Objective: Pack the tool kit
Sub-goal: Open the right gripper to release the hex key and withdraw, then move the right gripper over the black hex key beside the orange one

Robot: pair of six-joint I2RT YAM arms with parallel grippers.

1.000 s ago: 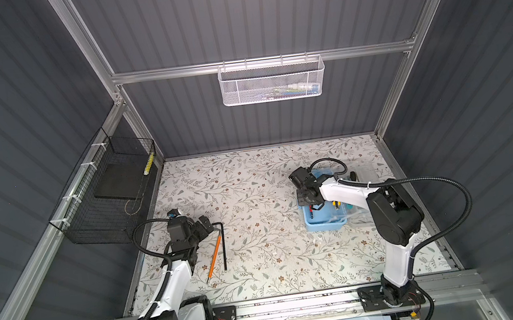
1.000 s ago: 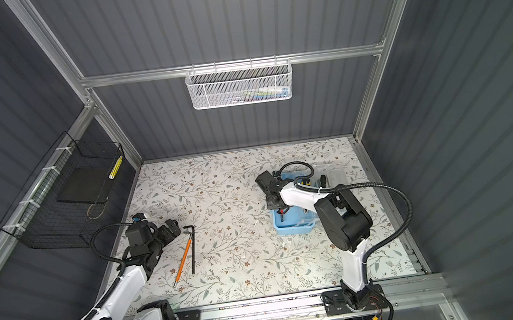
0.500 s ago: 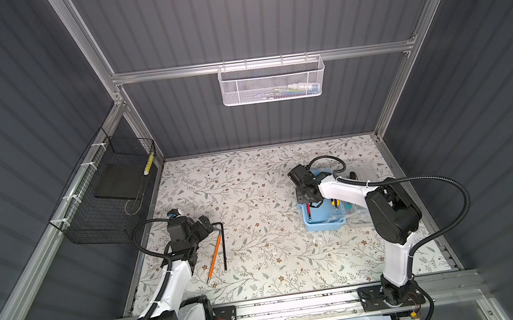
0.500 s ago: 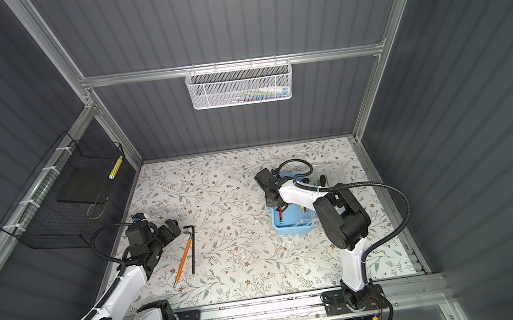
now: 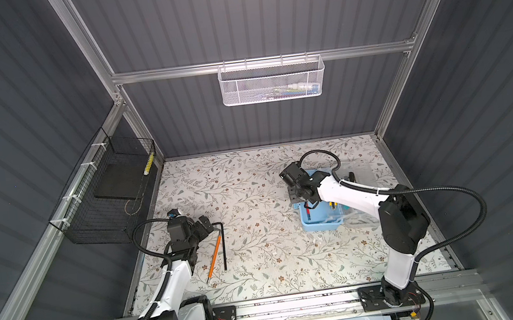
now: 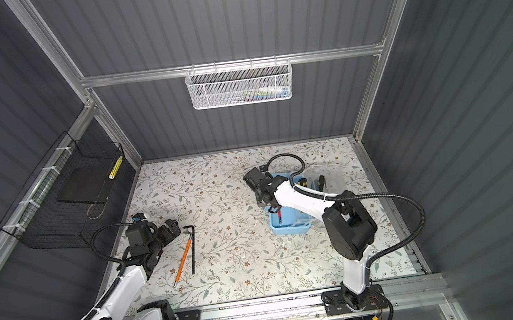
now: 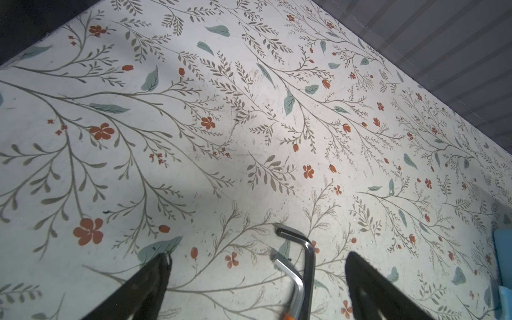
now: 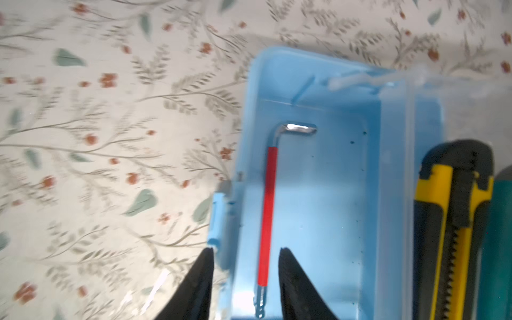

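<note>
The tool kit's light-blue box stands open at the right of the floral table, its clear lid folded back. Inside lie a red-sleeved hex key and a yellow-and-black utility knife. My right gripper hovers open over the box's left wall, with the red key lying loose below its fingers. At the left, my left gripper is wide open just above the table. A black hex key and an orange-sleeved hex key lie on the table beyond its fingers, untouched.
A white mesh basket hangs on the back wall with small items in it. A black wire basket is fixed to the left wall and holds a dark flat pad. Grey ribbed walls enclose the table on three sides.
My right gripper's jaws have spread apart, and the red hex key now lies free in the box. The left arm has not moved.
</note>
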